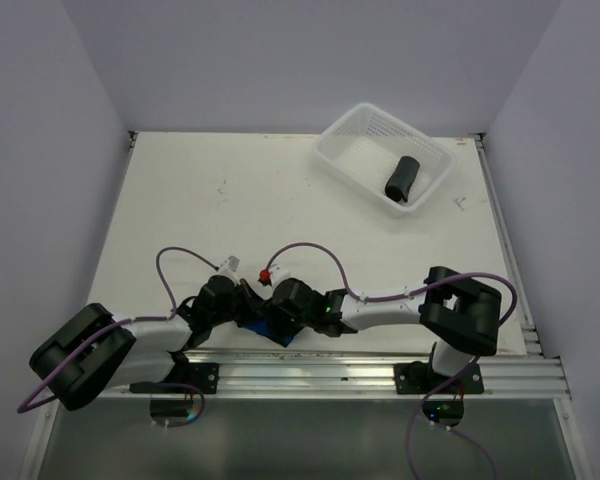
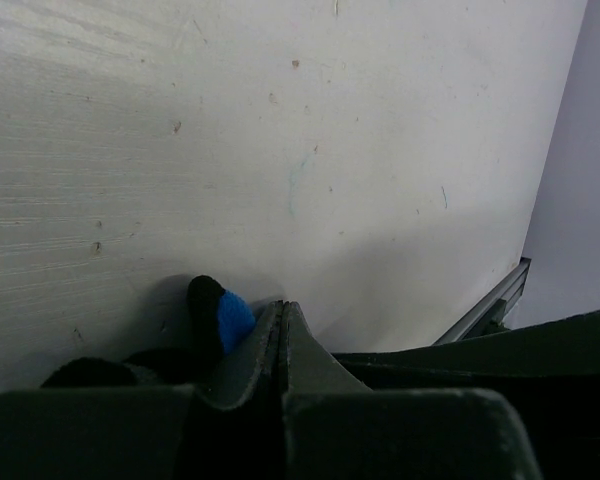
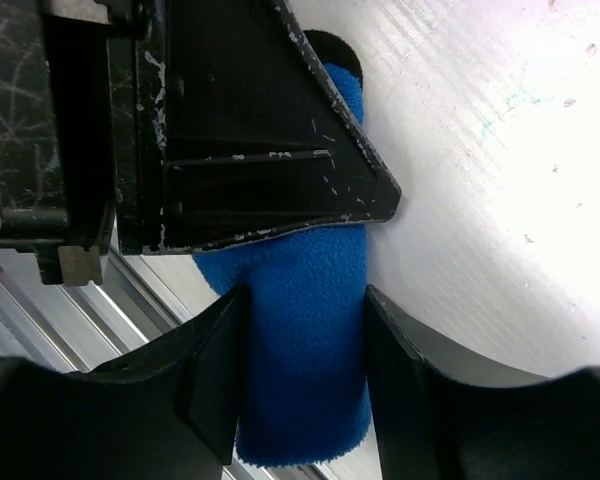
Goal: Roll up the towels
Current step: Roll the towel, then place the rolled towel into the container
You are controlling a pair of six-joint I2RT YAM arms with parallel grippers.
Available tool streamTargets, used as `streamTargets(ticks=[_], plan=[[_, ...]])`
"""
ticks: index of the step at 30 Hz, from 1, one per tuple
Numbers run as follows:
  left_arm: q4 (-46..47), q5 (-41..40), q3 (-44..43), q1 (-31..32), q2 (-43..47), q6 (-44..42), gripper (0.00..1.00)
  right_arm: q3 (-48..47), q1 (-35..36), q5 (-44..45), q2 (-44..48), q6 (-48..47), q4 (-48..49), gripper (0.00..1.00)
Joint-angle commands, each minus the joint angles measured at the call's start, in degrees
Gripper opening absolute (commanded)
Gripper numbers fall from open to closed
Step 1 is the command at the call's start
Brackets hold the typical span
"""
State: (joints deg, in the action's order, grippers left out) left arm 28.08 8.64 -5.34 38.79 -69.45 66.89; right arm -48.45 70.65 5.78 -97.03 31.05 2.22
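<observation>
— What colour are the arms?
— Both the left arm (image 1: 90, 352) and the right arm (image 1: 462, 310) have bulky black joint housings with white links between them.
— Any cables?
— A thin purple cable (image 1: 175, 255) arcs along each arm. One ends in a red plug (image 1: 265, 275), the other in a white plug (image 1: 230, 265).
— And the bases?
— Black foot plates (image 1: 420, 375) at the near edge of the table (image 1: 230, 190).
— The grippers?
— The left gripper (image 2: 283, 305) has dark grey fingers tapering to thin blades. Its black triangular side plate (image 3: 270, 130) is flecked with white scratches. The right gripper (image 3: 305, 292) has black, curved fingers.
</observation>
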Motion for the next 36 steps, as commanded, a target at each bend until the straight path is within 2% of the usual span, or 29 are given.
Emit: streamTargets(ticks=[1, 5, 8, 9, 12, 16, 17, 22, 28, 31, 36], plan=[[-7.8, -1.6, 3.1, 0.8, -0.8, -1.9, 0.00, -1.6, 1.1, 1.8, -1.1, -2.2, -2.0, 0.50], [-9.0, -2.0, 1.6, 0.6, -0.6, -2.4, 0.00, -3.1, 4.7, 7.0, -2.0, -4.0, -5.8, 0.38], [-12.1, -3.4, -1.8, 0.5, -0.5, -4.0, 0.00, -4.4, 6.7, 10.6, -4.5, -4.3, -7.7, 0.34], [-12.7, -3.8, -3.4, 0.4, -0.6, -4.4, 0.00, -5.1, 8.3, 11.8, -5.2, -4.4, -8.6, 0.29], [-14.7, -2.6, -6.2, -1.6, -0.5, -6.4, 0.00, -8.7, 11.1, 16.5, -7.8, -4.5, -12.6, 0.20], [-17.2, -0.3, -9.9, -7.9, 0.8, -10.5, 0.00, -10.2, 12.1, 19.5, -8.7, -3.7, -15.0, 0.08], [-19.2, -0.2, -10.9, -8.9, 1.0, -11.3, 0.00, -9.7, 12.1, 19.9, -8.4, -3.4, -14.8, 0.01], [-24.9, 0.0, -19.3, -15.5, 1.5, -16.4, 0.03, -8.0, 12.0, 21.5, -6.2, -2.5, -14.0, 0.00], [-28.0, 4.3, -28.0, -23.3, -0.2, -20.2, 0.06, -7.6, 11.4, 23.6, -5.4, -0.6, -15.5, 0.00], [-31.6, 3.9, -32.2, -24.6, -0.3, -22.6, 0.06, -7.2, 9.8, 24.2, -3.7, 0.1, -16.3, 0.00], [-36.7, 2.0, -37.8, -24.6, 0.1, -25.1, 0.07, -5.4, 2.7, 23.3, 2.0, -0.4, -15.4, 0.00]])
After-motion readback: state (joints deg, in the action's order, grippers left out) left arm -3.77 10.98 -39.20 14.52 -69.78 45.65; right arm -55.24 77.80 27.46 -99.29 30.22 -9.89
